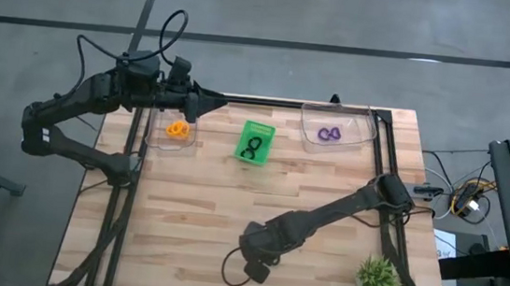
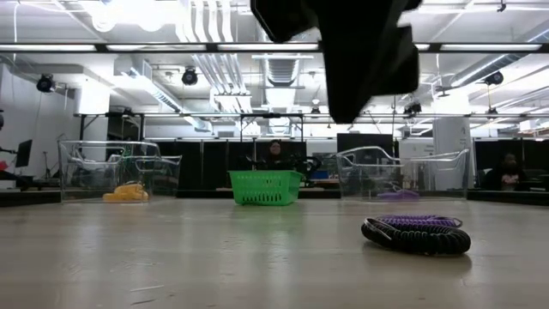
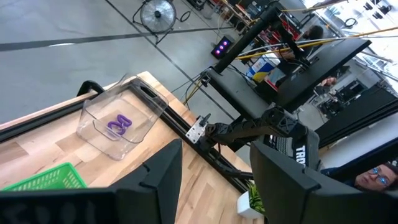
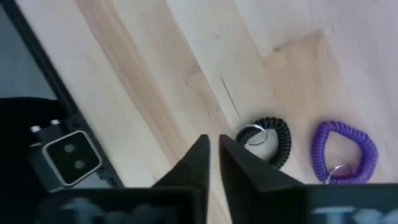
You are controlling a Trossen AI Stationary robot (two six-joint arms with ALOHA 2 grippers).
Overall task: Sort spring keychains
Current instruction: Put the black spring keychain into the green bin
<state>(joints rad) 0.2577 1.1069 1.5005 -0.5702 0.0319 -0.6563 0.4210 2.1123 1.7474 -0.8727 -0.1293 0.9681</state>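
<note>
The right gripper point(image 4: 213, 149) hangs above the desk point(image 4: 186, 56) with fingers together, empty, beside a black spring keychain point(image 4: 270, 140) and a purple spring keychain point(image 4: 344, 149), the latter partly cut off. The left gripper point(image 3: 217, 177) hovers partly open by the orange bin point(image 1: 172, 132).

Black point(image 4: 272, 140) and purple point(image 4: 344, 151) spring keychains lie flat side by side on the wooden table.

The right gripper point(image 4: 212, 152) hung low over the table's near edge, fingers closed and empty. The left gripper point(image 1: 210, 105) waited at the far side, fingers apart.
</note>
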